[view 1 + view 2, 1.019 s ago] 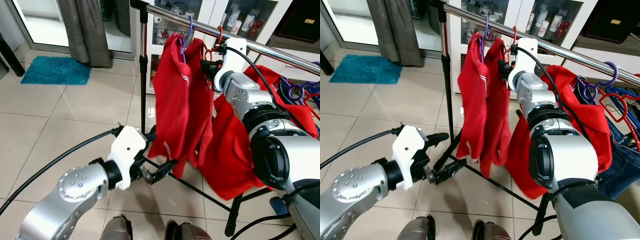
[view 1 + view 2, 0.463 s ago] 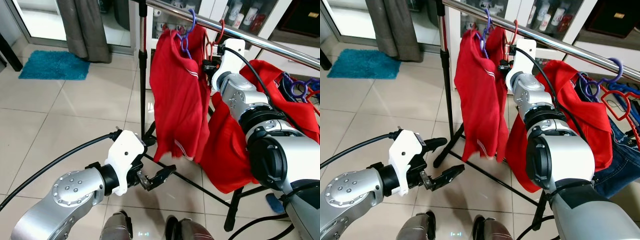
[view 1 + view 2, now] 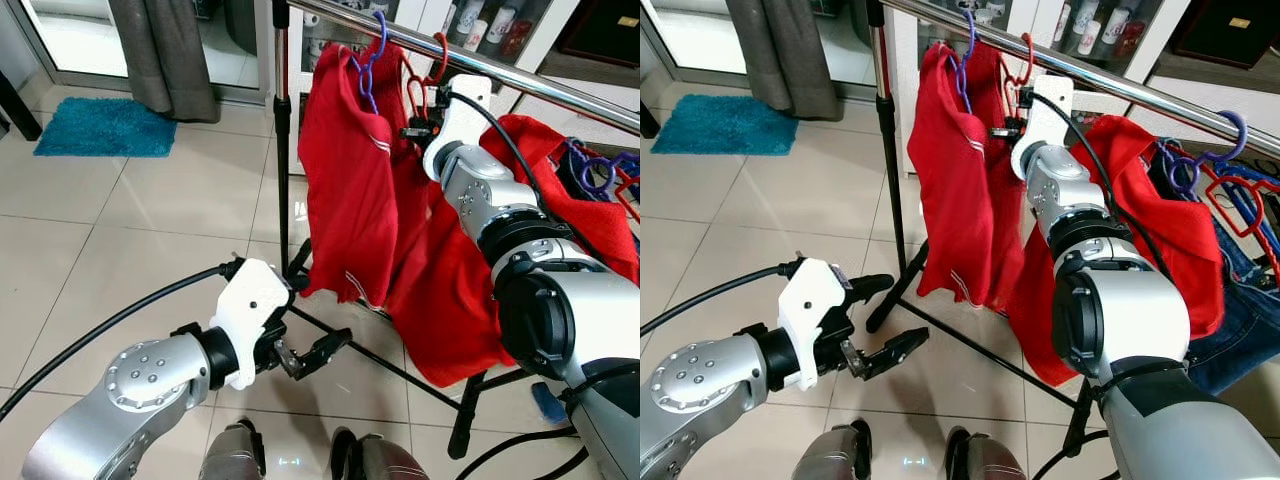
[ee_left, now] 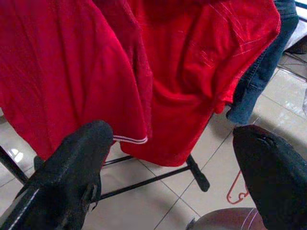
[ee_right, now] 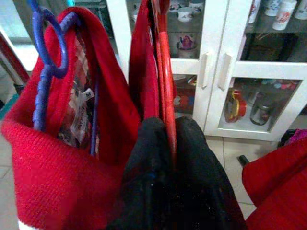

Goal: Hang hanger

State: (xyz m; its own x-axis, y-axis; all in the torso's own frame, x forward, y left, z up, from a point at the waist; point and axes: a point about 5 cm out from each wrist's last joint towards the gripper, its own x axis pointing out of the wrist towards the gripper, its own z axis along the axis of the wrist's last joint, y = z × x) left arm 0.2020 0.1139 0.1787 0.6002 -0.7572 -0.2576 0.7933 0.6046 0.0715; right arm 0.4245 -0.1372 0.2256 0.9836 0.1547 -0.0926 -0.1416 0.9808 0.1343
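A steel rail (image 3: 560, 90) runs across the top of a clothes rack. A purple hanger (image 3: 374, 58) hangs on it with a red shirt (image 3: 345, 190). Beside it is a red hanger (image 3: 436, 62) carrying another red shirt (image 3: 415, 240), its hook at the rail. My right gripper (image 3: 414, 128) is raised just under the rail and shut on the red hanger (image 5: 165, 91), whose thin bar is pinched between the black fingers (image 5: 144, 163). My left gripper (image 3: 320, 312) is held low in front of the shirts, open with nothing in it.
More red cloth (image 3: 545, 170) hangs below the rail to the right, with purple and red hangers (image 3: 1200, 170) and jeans (image 3: 1240, 320) beyond. The rack's black floor bars (image 3: 400, 365) cross ahead of my feet. A white glass cabinet (image 3: 480, 30), grey curtain (image 3: 165, 50) and blue mat (image 3: 105, 125) stand behind.
The view has shifted a little as my head moved. The two hanging shirts have swung slightly. Both grippers keep their state, and the left arm has hardly moved.
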